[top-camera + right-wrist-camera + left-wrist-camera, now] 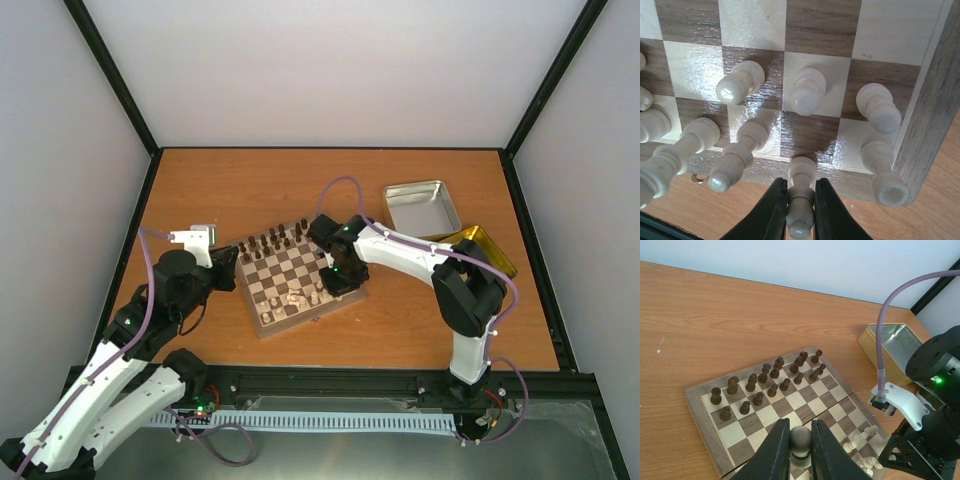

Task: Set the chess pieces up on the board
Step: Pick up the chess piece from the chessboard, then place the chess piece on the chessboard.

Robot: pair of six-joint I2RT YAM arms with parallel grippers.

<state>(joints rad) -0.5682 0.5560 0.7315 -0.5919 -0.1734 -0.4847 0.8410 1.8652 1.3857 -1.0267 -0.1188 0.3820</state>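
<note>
The board [272, 283] lies mid-table, turned a little. Dark brown chessmen [268, 241] stand in two rows on its far side. Cream chess pieces [297, 298] are spread along its near side. My left gripper [228, 258] is at the board's left edge. In the left wrist view it [801, 445] is shut on a round-headed pawn [801, 439], greyish in shadow, above the board [790, 400]. My right gripper [336, 282] is over the board's right side. In the right wrist view it [800, 210] is shut on a cream piece [801, 192] standing by the rim [930, 115], among several other cream pieces [807, 90].
An open silver tin [422, 207] sits at the back right, with its gold lid [487, 250] beside it, partly under the right arm. The tin also shows in the left wrist view [892, 347]. The right arm's wrist [935, 405] is close on the right of that view.
</note>
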